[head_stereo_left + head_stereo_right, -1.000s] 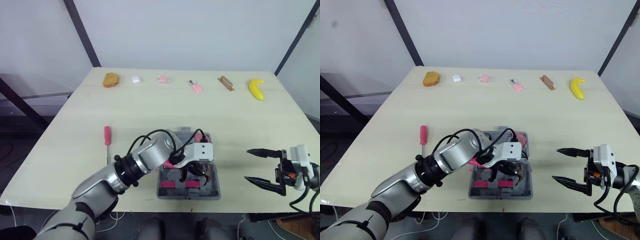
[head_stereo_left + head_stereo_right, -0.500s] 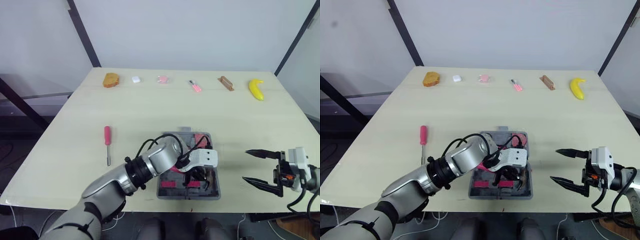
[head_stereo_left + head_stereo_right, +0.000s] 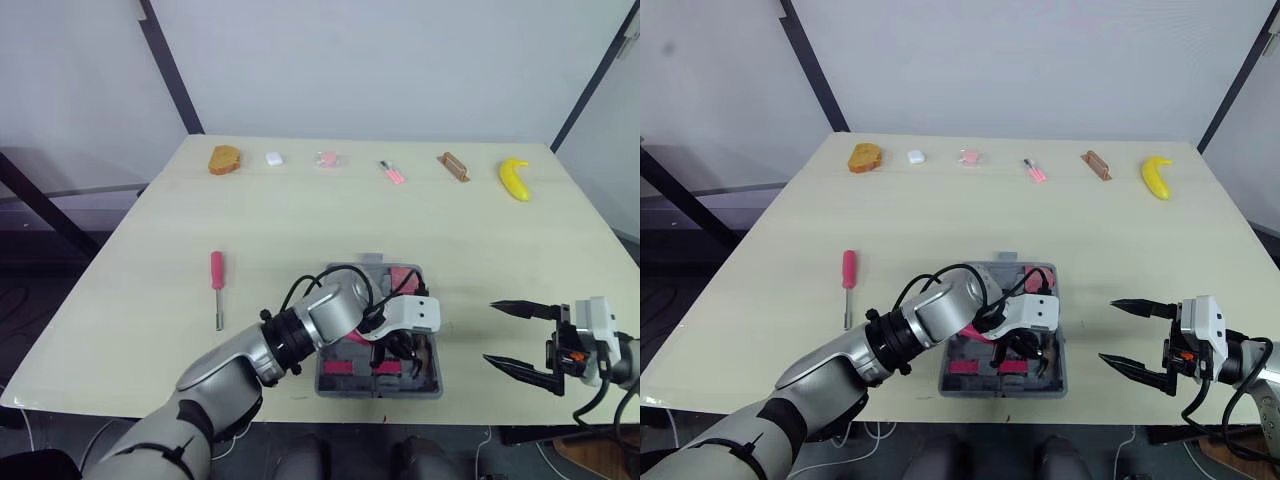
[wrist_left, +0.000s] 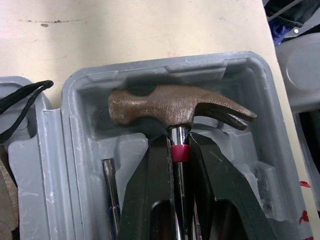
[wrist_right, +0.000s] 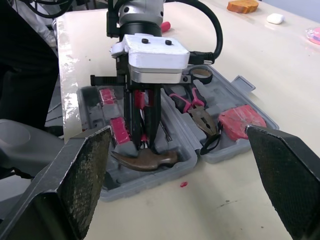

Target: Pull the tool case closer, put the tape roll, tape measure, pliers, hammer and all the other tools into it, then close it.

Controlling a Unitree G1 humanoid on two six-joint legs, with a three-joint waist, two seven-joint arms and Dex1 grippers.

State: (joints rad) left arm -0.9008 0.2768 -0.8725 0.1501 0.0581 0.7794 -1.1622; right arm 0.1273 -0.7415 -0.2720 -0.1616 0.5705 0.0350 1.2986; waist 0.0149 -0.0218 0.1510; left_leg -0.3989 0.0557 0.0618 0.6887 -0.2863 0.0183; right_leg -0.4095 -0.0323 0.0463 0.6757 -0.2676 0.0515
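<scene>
Right fingers (image 3: 490, 332): spread wide and empty, to the right of the case, apart from it.
Case (image 3: 1002, 392): lies open on the table (image 3: 300, 220), near its front edge.
Left fingers (image 4: 180, 142): inside the case, narrowed onto the hammer shaft at the red band just under the head.
Hammer (image 4: 175, 105): rusty head lies in a corner recess of the case.
Handling: judged head-heavy and stiff. The polished shaft looks slippery, so a hold close under the head limits swing.
Left wrist view: shows the clamp on the shaft, which the white housing hides from the eye views.
Right wrist view: shows pliers (image 5: 200, 112) and a red item (image 5: 242, 121) in the case's other half.
Screwdriver (image 3: 216, 285): on the table left of the case, well apart, not yet packed.
Banana (image 3: 513, 178): far beyond the case, in the back row.
</scene>
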